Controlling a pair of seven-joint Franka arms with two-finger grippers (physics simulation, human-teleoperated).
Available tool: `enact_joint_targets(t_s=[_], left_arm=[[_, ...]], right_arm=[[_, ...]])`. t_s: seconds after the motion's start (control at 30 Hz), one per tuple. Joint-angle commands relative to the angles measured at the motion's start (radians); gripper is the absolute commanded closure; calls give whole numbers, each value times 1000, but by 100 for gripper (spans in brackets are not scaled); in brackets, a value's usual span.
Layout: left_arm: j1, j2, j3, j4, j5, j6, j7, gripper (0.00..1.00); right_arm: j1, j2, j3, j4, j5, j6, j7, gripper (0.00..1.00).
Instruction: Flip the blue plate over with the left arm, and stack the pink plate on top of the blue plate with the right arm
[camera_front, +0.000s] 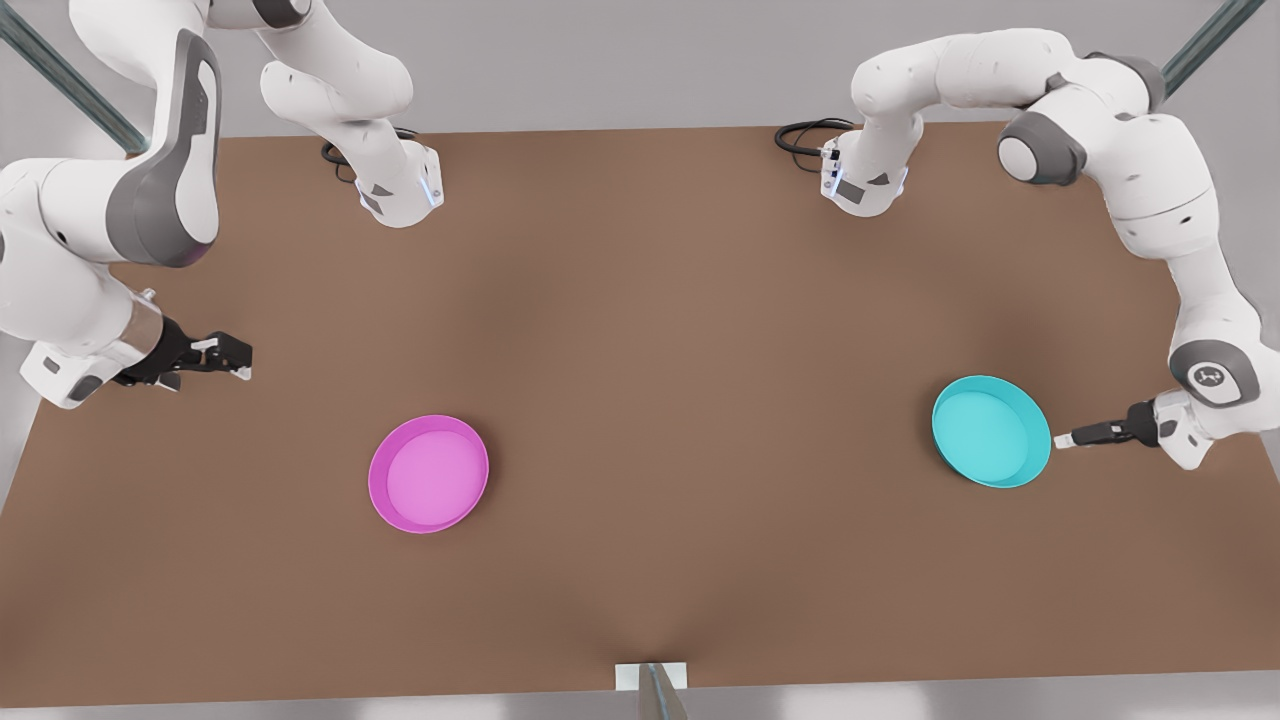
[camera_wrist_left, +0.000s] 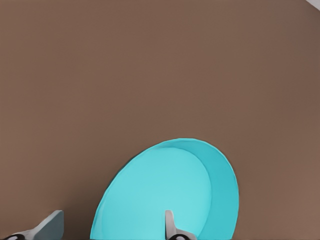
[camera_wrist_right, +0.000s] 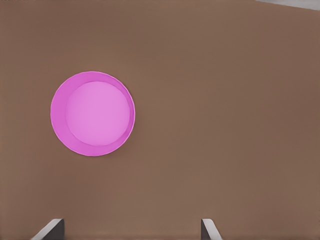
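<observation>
The blue plate (camera_front: 990, 430) lies open side up on the brown table (camera_front: 680, 330) at the front view's right; the left gripper (camera_front: 1066, 439) is at its right rim, low over the table; in the left wrist view its fingers (camera_wrist_left: 170, 226) are spread, one over the plate (camera_wrist_left: 165, 192) and one outside the rim, gripping nothing. The pink plate (camera_front: 428, 473) lies open side up toward the front view's left, well apart from the blue one; the right gripper (camera_front: 238, 357) hovers to its far left, fingers (camera_wrist_right: 207, 229) wide apart and empty, the plate (camera_wrist_right: 92, 113) seen ahead of them.
</observation>
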Motion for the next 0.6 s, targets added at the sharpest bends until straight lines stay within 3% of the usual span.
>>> enact_joint_targets(t_s=[0.0, 0.1, 0.3, 0.37, 0.43, 0.57], left_arm=[[0, 0, 0, -7, 40, 6, 0, 3], [-37, 8, 1, -51, 67, 96, -2, 3], [-37, 18, 5, -45, 67, 90, 9, 8], [-37, 18, 5, -53, 67, 90, 24, 19], [-36, 20, 5, -56, 84, 88, 38, 38], [-34, 35, 5, -54, 90, 78, 34, 44]], right_arm=[[0, 1, 0, 0, 0, 1, -1, 0], [0, 1, 0, -6, 0, 1, 0, 0], [1, 2, 0, -8, 0, 1, 0, 0], [1, 2, 0, -8, 0, 1, 0, 0], [1, 2, 0, -8, 0, 1, 0, 0], [1, 2, 0, -8, 0, 1, 0, 0]])
